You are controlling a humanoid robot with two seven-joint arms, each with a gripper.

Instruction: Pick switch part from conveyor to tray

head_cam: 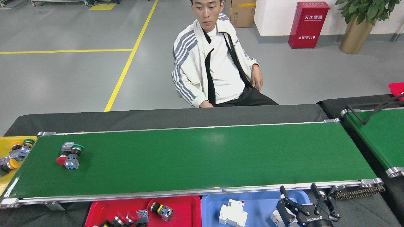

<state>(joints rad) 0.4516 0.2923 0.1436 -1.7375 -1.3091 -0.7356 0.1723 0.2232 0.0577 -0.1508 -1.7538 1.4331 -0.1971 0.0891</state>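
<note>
Head view. Two switch parts [69, 155], one green-capped and one red-capped, lie touching on the conveyor [202, 157] near its left end. Below the conveyor's near rail, the red tray [189, 209] holds further switches and the blue tray [255, 205] a white breaker [232, 213]. The right gripper [301, 197] hovers over the blue tray, fingers spread, empty. The left gripper is out of frame.

Wide bare conveyor [202, 157] right of two switch parts [69, 154] clustered near its left end.
</note>
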